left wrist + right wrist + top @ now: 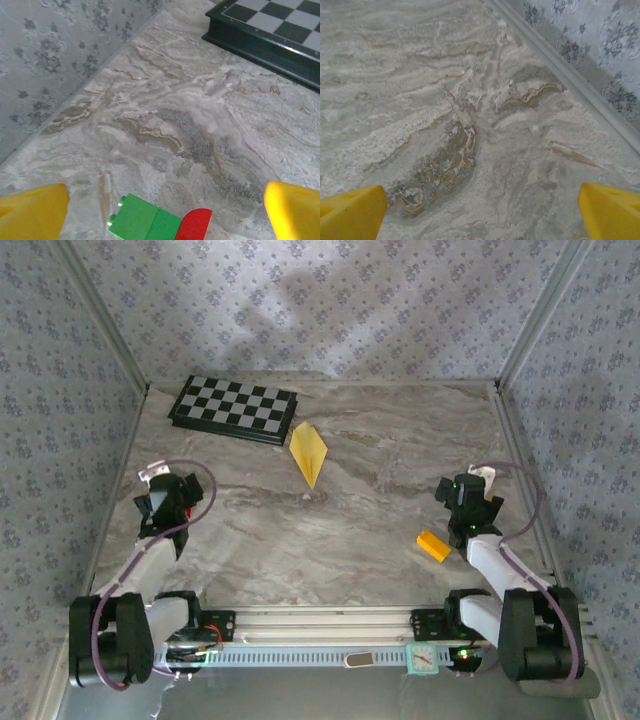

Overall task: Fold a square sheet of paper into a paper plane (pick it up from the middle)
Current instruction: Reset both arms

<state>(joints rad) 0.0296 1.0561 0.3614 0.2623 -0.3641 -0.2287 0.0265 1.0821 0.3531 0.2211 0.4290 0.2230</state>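
Marble table (350, 530) holds one paper plane (309, 452), well ahead, between left gripper (162, 212) and right gripper (482, 210), both spread wide.

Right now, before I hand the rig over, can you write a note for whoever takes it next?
Left pincer: open, empty, over the table on its left side.
Right pincer: open, empty, near the orange block.
Paper plane: lying on the table beside the checkerboard, nose toward the arms.
Done: the sheet looks fully folded into a dart.
Left: apparently nothing; neither pincer holds anything.
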